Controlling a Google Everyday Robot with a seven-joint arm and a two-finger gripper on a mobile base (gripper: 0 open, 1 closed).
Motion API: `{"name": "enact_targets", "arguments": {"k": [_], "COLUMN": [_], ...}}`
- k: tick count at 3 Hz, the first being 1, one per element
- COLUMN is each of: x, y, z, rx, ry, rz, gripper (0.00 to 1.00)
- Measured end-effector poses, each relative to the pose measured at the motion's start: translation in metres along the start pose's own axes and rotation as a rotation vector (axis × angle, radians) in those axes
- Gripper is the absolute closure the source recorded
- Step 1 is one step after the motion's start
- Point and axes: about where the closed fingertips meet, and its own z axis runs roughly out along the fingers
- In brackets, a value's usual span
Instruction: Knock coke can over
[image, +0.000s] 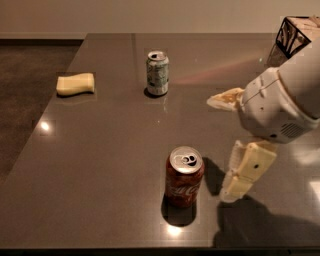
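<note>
Gripper (219, 149) fingers stand spread wide, holding nothing, just right of the coke can (184, 176) and not touching it. Open table (100, 165) stretches left of the can, and the table's front edge runs near it. The can stands upright, red with white script and a silver top. Well behind it stand a white-green can (157, 72) and a yellow sponge (75, 83).

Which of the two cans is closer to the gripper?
The red coke can, upright right beside the open gripper; the white-and-green can stands far back.

Glossy grey table (100, 175) with light glints; pale wall (150, 15) behind, perhaps dark carpet (25, 75) left.
</note>
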Motion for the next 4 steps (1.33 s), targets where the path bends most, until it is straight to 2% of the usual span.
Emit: {"name": "enact_targets", "arguments": {"k": [1, 2, 4], "x": [-0.018, -0.026, -0.040], "y": [0.010, 0.017, 0.027], "z": [0.024, 0.042, 0.053], "rx": [-0.035, -0.064, -0.119], "ry": [-0.083, -0.134, -0.194], "rz": [-0.030, -0.033, -0.035], "gripper": [0.00, 0.00, 0.41]}}
